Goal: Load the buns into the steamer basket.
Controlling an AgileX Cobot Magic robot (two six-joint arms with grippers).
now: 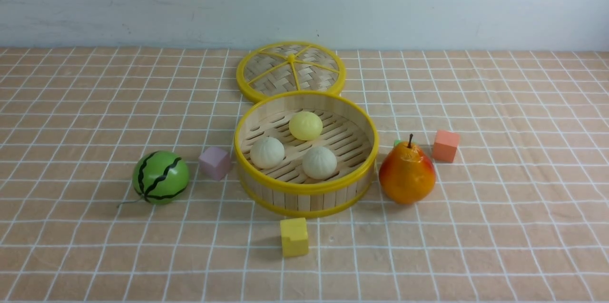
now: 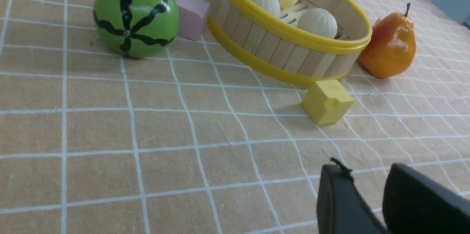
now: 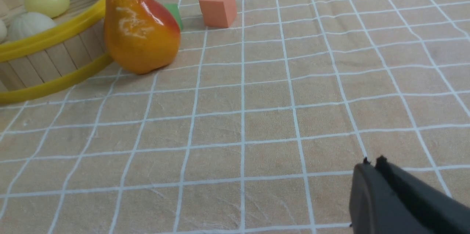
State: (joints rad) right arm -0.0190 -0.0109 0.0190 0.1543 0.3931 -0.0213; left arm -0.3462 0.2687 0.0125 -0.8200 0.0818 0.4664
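Buns first: all three small pleated dumpling balls sit on the slatted floor of the round bamboo steamer basket (image 1: 306,188) with its upright wooden wall and yellow rims. The pale yellow bun (image 1: 305,125) lies toward twelve o'clock inside it, one off-white bun (image 1: 267,152) toward eight, the other off-white bun (image 1: 319,162) toward five. They are close together but I see gaps between them, so I judge the loading done.

From the basket, the flat woven lid (image 1: 290,71) with yellow rim and spokes lies at twelve o'clock, its edge tucked behind the basket wall, left off so the opening stays clear. The green striped watermelon ball (image 1: 160,177) rests well off at nine o'clock, the mauve foam cube (image 1: 215,162) just beside the wall on that side, and the yellow foam cube (image 1: 294,237) near at six. The orange-red pear (image 1: 407,174) stands at three o'clock, almost touching the rim. Beyond it are the salmon cube (image 1: 446,146) and a green block (image 3: 174,14), mostly hidden.

Neither arm shows in my front view. My left gripper (image 2: 367,193) hangs low over bare cloth with a gap between its fingers, holding nothing. My right gripper (image 3: 372,166) has its fingers pressed together, empty, well away from the pear. To me, both look parked clear of the basket.
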